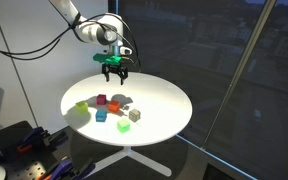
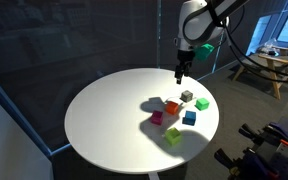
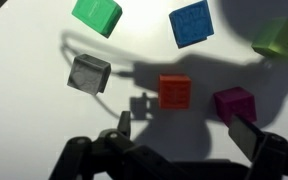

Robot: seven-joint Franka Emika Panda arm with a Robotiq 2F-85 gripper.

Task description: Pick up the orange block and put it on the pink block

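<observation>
The orange block [image 3: 175, 91] lies on the white round table [image 3: 24, 110], just right of the pink block [image 3: 234, 103]. Both sit among other small cubes in both exterior views: orange block [image 1: 114, 108] [image 2: 172, 108], pink block [image 1: 101, 100] [image 2: 157, 117]. My gripper [image 1: 115, 68] [image 2: 182, 72] hangs open well above the table, off to one side of the cluster, holding nothing. In the wrist view the gripper [image 3: 188, 130] has its dark fingers below the cubes, the right finger [image 3: 252, 132] close under the pink block.
Around them lie a grey cube [image 3: 88, 73], a green cube [image 3: 97, 13], a blue cube [image 3: 191, 23] and a light green cube [image 3: 280, 38]. The arm's shadow falls over the cluster. Dark glass walls surround the table [image 2: 104, 110].
</observation>
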